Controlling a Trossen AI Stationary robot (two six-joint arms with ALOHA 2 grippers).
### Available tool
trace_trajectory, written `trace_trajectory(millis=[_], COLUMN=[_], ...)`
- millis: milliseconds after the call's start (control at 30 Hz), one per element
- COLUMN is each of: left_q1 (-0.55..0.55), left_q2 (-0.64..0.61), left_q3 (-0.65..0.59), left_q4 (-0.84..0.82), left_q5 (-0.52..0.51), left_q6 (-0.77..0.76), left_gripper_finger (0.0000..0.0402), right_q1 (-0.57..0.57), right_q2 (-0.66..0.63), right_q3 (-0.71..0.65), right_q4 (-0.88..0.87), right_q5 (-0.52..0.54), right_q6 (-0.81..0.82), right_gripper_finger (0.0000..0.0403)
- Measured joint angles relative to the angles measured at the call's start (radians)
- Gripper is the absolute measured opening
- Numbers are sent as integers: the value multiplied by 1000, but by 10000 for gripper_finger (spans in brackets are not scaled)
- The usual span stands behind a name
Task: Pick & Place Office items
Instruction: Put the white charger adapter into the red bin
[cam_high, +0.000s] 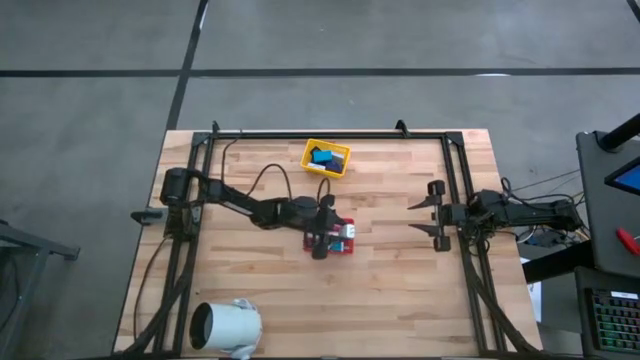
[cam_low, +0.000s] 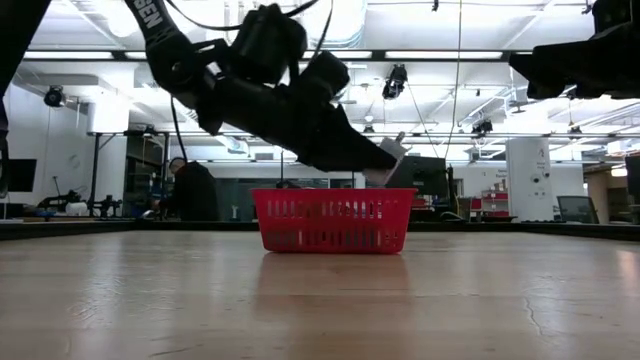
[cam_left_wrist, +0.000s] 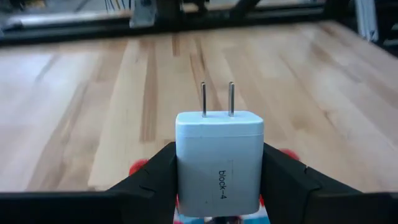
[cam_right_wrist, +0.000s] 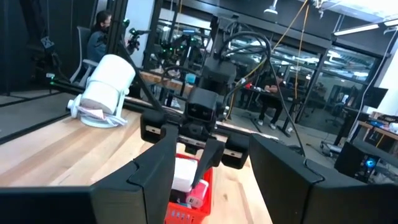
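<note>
A white plug-in charger block (cam_left_wrist: 219, 162) with two metal prongs (cam_left_wrist: 216, 99) sits between the fingers of my left gripper (cam_high: 333, 231), which is shut on it. It hangs over the red tray (cam_high: 344, 246), which rests on the table's middle and holds a few small office items. The low view shows the block (cam_low: 392, 150) above the tray's rim (cam_low: 335, 195). More blue and navy items lie in the yellow tray (cam_high: 313, 165) at the far side. My right gripper (cam_high: 437, 215) stands open near the right edge, holding nothing. My left gripper pinches the charger block by its two narrow sides (cam_left_wrist: 181, 171), one finger (cam_left_wrist: 155, 174) on each. The fingers slant down from the table's left. The block is lifted clear above the red tray, with its prongs pointing away from the wrist, toward the table's right.
A large white cylinder (cam_high: 225, 327) lies on its side near the front left corner. Black frame rails (cam_high: 330, 134) run along the far edge and both sides. Bare wood lies between the red tray and my right gripper.
</note>
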Motion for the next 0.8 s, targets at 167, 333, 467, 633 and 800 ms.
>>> trace_trajectory(millis=[167,333,467,633,800], left_q1=[0,0,-3,-8,-12], left_q2=[0,-1,-29,-74,-112], left_q3=[39,81,93,98,98], left_q4=[-112,-220,-299,-378,-457], left_q5=[-29,-31,-75,-103,-124], left_q6=[-11,-6,4,12,16], left_gripper_finger=[175,175,175,175,175], right_q1=[0,0,0,-1,-2], right_q2=[1,1,1,2,1], right_q3=[0,0,0,0,0], right_q4=[0,-1,-7,-12,-20], right_q5=[0,0,2,4,10], right_q6=[6,7,7,9,14], right_gripper_finger=[201,201,201,201,201])
